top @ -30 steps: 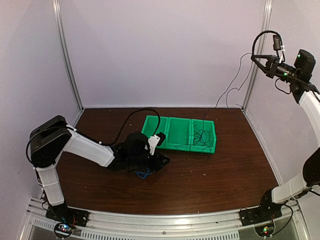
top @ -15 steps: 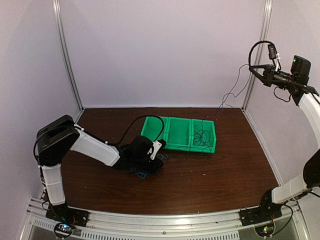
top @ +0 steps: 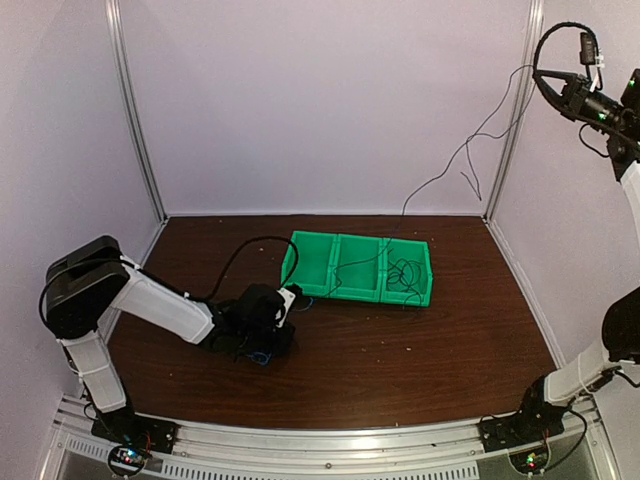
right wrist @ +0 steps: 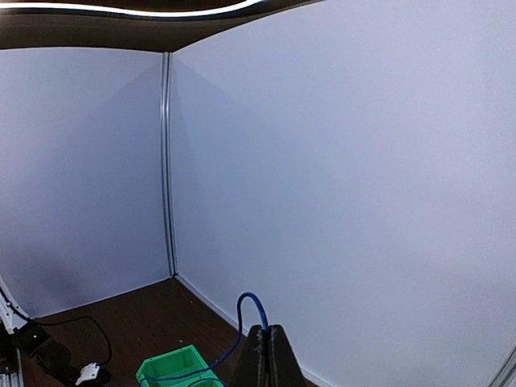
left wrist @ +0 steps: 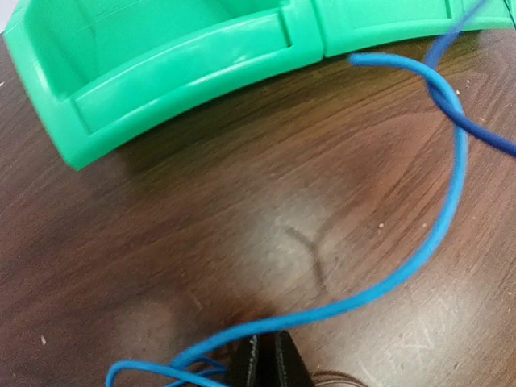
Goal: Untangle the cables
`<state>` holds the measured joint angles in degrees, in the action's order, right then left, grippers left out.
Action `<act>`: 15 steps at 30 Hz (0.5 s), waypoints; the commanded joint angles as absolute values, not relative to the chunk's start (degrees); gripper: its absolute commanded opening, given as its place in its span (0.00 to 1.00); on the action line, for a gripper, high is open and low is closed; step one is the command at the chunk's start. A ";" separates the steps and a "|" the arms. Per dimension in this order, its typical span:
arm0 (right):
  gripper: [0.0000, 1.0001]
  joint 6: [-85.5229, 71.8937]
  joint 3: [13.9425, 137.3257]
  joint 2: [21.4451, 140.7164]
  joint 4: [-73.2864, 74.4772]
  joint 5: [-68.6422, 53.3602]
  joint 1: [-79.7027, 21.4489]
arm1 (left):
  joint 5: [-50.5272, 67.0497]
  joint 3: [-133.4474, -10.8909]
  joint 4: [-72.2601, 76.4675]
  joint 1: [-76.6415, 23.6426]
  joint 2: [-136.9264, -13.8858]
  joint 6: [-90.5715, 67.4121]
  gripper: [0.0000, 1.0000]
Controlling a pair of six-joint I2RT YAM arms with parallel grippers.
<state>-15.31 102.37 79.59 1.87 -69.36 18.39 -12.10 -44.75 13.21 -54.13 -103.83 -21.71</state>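
**Cable hanging from the closed right gripper, the left still closing**

The left gripper is seen with its fingers slightly apart, still closing at the blue cable. It sits low on the table, just at 7 o'clock of the tray. The right gripper is closed on a strand, which is held high at 2 o'clock of the tray, near the post. The remaining cables lie looped in the tray's right compartment, and a small blue bunch rests beside the left gripper.

The pull is best made slowly, with the left grip, once closed, kept as an anchor, so that loops are slid free rather than tightened. The tray looks light and could be dragged or tipped if the strand snags on its rim.

Little room is judged to be left above the right arm or toward 3 o'clock, where the wall stands close. Open table is offered at 5 o'clock of the tray. The near edge lies at 6 o'clock of the left gripper.
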 commanded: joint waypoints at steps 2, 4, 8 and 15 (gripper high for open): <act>0.00 -28.48 107.59 82.03 -11.58 -70.55 24.04 | -14.86 -37.74 4.35 -53.56 -103.22 -27.44 0.07; 0.00 -33.30 107.87 82.64 -16.78 -70.46 25.17 | -14.85 -36.68 4.37 -53.45 -102.89 -28.49 0.06; 0.00 -35.41 107.29 83.21 -19.46 -70.57 25.18 | -15.42 -36.68 3.64 -53.46 -102.66 -29.85 0.04; 0.00 -28.40 109.22 82.55 -12.25 -68.59 25.37 | -16.20 -35.46 2.80 -51.76 -102.77 -33.43 0.00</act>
<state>-31.51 106.72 83.24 -14.76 -70.04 25.10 -16.14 -39.53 14.26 -53.80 -100.47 -29.80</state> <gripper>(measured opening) 0.005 0.043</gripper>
